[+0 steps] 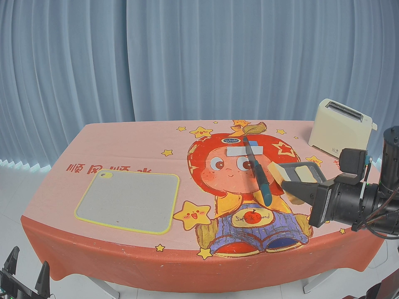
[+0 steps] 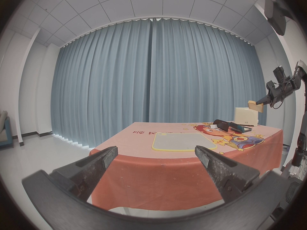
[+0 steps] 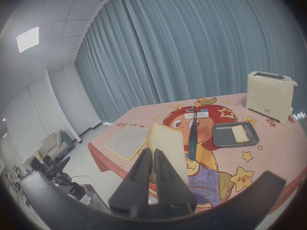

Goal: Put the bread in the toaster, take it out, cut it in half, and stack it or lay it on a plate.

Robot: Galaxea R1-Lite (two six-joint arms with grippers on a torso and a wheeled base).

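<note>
Right end effector [image 3: 153,154] pinches a flat squarish bread slice [image 3: 169,142] (pale crumb); left end effector [image 2: 155,153] gapes.

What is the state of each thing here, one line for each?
bread slice, held in air by right tool
right tool, shut on bread slice
left tool, open, empty
toaster, nothing sticking out
knife, lying flat, untouched
tray, holds one bread piece
cutting board, bare

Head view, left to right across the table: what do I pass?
In order: grey cutting board with yellow rim → teal-handled knife → pale bread slice gripped by the right end effector → cream toaster.
</note>
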